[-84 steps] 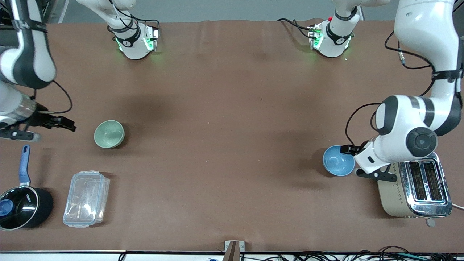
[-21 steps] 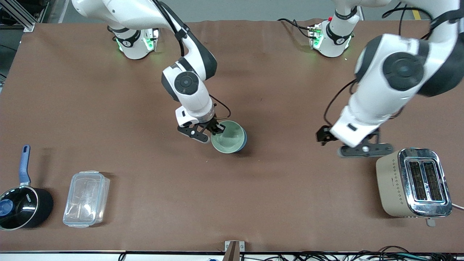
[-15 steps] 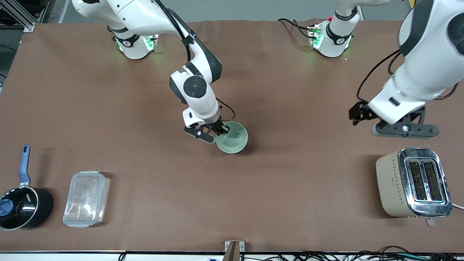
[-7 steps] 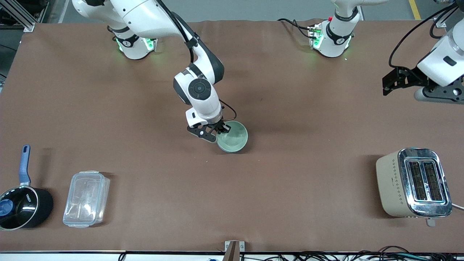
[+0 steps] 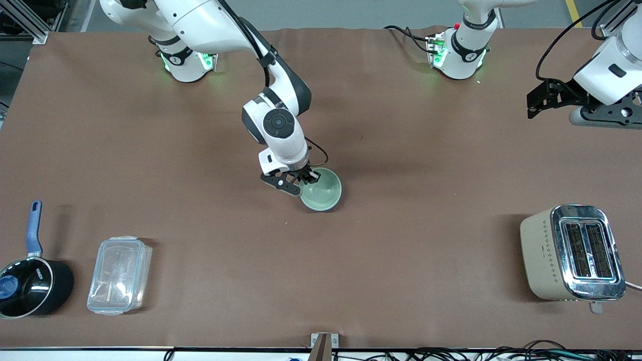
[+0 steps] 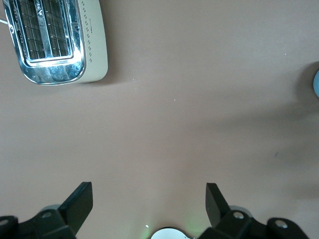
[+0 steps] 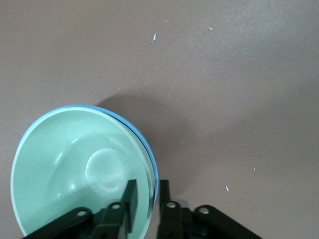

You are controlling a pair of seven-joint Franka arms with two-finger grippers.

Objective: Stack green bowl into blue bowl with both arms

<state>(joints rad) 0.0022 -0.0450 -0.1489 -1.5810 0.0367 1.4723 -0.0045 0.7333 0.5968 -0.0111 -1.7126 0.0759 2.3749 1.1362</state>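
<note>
Since half a second ago: my left arm has drifted only slightly, near the table edge at its own end; the right arm and the bowls have hardly shifted; 5.7 s ago the bowls sat apart, one toward each end of the table.

Right gripper [image 5: 304,179]: I see it low over the middle of the tabletop; its fingers [image 7: 130,195] are nearly closed and straddle the bowl rim, one inside the green bowl, one outside the wall; they seem to pinch the rim, though I cannot be sure of contact.

Green bowl [image 5: 321,189]: nested inside the blue bowl, upright, near the table's centre; its pale inside fills the lower left of the right wrist view [image 7: 75,174].

Blue bowl [image 7: 142,142]: only a thin blue crescent of rim shows around the green one; in the front view I can hardly make it out.

Left gripper [image 5: 539,98]: up in the air over the tabletop at the left arm's end, waiting; fingers [image 6: 79,203] spread wide with nothing between them.

Toaster [image 5: 572,252]: by the corner nearest the front camera at the left arm's end.

Saucepan [image 5: 31,286] and clear lidded box [image 5: 119,275]: side by side at the corner nearest the front camera at the right arm's end.
</note>
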